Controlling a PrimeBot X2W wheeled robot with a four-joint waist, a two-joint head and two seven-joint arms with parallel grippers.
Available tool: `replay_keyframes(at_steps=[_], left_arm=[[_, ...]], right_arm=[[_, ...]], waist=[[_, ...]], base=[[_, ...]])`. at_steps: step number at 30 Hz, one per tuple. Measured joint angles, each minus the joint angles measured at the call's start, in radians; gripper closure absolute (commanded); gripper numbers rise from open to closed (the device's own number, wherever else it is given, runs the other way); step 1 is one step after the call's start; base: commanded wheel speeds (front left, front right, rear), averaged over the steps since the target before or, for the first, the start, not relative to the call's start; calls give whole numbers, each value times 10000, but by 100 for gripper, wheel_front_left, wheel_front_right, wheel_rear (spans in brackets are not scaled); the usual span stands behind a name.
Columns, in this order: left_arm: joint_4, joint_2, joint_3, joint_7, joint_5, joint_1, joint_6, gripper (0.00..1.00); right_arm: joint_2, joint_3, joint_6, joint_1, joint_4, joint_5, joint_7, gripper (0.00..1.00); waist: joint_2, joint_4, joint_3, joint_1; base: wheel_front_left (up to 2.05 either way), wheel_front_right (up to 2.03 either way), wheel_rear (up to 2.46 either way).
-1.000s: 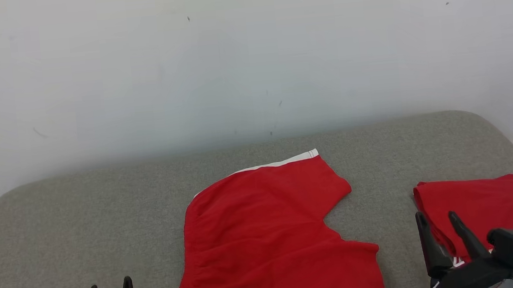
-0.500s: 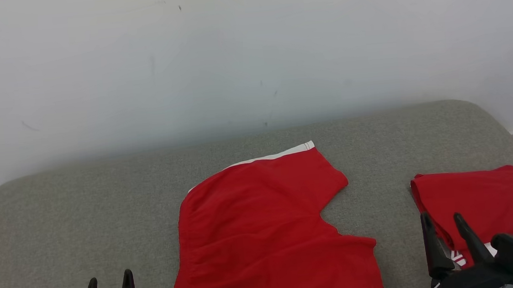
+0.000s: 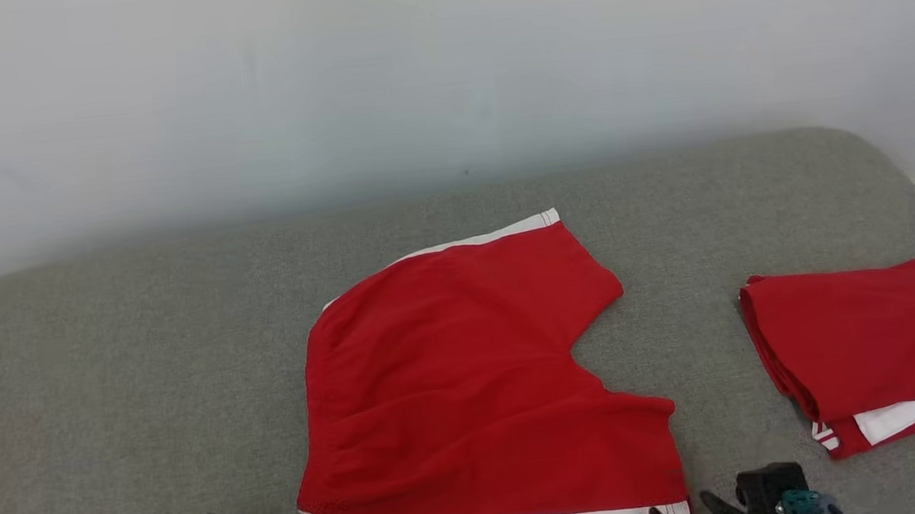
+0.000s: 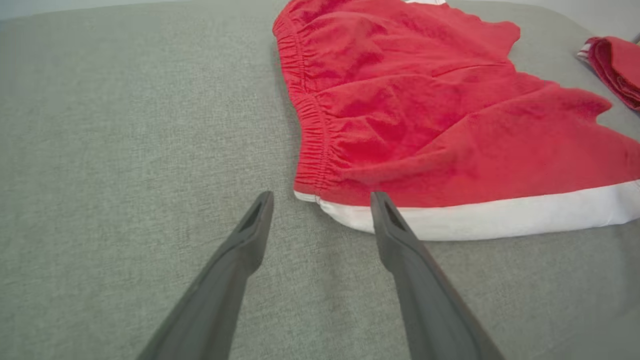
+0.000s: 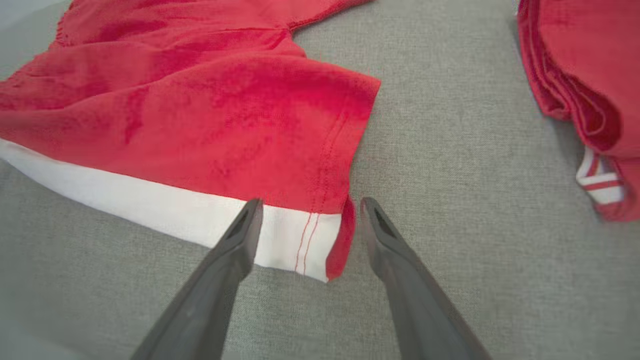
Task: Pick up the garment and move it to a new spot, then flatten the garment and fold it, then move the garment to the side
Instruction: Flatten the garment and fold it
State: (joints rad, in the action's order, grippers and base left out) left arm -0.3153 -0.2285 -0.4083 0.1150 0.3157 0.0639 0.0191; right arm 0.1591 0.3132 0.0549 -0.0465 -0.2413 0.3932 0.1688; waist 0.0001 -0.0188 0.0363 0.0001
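The left gripper, spread and empty, sits at the waistband corner of the red shorts. The right gripper, likewise spread and empty, sits at the hem corner. Bare grey cushion lies leftward.

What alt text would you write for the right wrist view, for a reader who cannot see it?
The open right gripper frames the white-banded corner of red shorts spread on a grey fabric surface; nothing is gripped. A folded red garment lies apart at the upper right.
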Motion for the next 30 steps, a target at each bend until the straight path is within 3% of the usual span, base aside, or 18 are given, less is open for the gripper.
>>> replay_keyframes(at_steps=[10,28,29,30], left_arm=[[-968,-82,-247,667,-71,690,360,0],[-2104,221,-564,857,-75,1993,700,0],[-2207,209,-581,825,-73,2090,771,40],[-2359,201,-621,840,-73,2093,794,67]], right_arm=[[-330,355,-113,317,-529,13,702,0],[-533,173,-8,767,-1026,221,953,0],[-585,102,-8,768,-1024,382,957,13],[-594,94,-8,770,-1066,382,966,51]], waist=[[0,-153,-230,0],[-1,-69,-661,0],[-1,-30,-677,0],[-1,-18,-665,0]], base=[[0,0,0],[0,0,0],[0,0,0],[0,0,0]])
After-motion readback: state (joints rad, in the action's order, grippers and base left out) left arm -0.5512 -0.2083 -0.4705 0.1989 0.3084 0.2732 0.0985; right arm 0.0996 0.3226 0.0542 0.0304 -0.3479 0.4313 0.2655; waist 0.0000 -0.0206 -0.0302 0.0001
